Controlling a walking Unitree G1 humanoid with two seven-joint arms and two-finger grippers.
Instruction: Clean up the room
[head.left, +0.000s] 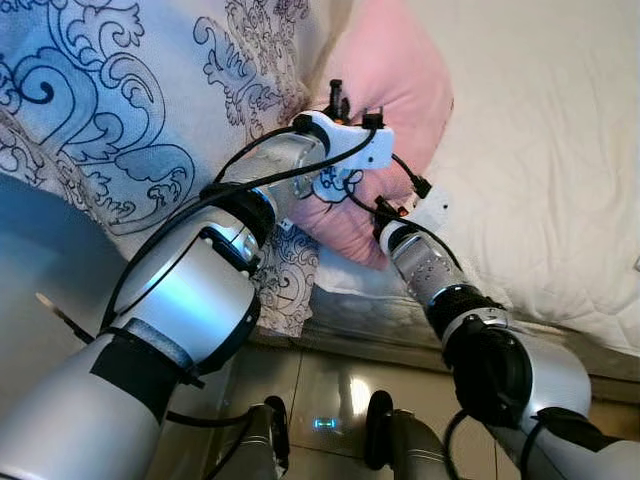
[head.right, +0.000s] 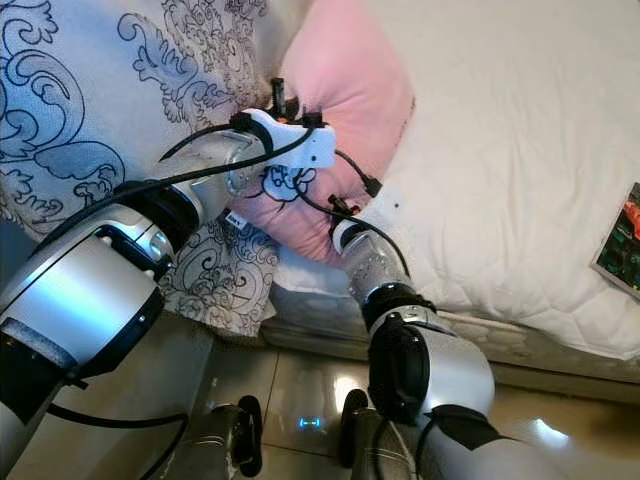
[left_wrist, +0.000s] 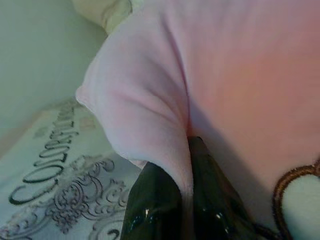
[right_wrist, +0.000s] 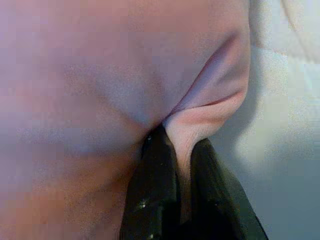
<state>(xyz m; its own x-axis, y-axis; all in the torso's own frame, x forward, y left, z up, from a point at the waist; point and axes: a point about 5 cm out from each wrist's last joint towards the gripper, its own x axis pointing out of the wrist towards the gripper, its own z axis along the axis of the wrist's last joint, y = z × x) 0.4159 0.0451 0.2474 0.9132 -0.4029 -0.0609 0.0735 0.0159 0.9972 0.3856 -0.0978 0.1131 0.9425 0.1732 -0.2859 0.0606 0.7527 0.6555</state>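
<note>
A pink pillow (head.left: 385, 90) lies on the bed, between a patterned blanket (head.left: 120, 110) and the white quilted mattress cover (head.left: 540, 150). My left gripper (left_wrist: 186, 150) is shut on a pinched fold of the pillow's edge, beside a brown-outlined patch (left_wrist: 300, 192). My right gripper (right_wrist: 181, 150) is shut on another fold of the same pillow (right_wrist: 100, 75), at its corner near the bed's front edge. Both silver arms reach up to the pillow from below, the left arm (head.left: 200, 290) and the right arm (head.left: 440, 280).
The blue and brown scroll-patterned blanket hangs over the bed's front edge on the left. A glossy tiled floor (head.left: 330, 390) lies below. A dark green printed object (head.right: 622, 240) rests on the mattress at the far right.
</note>
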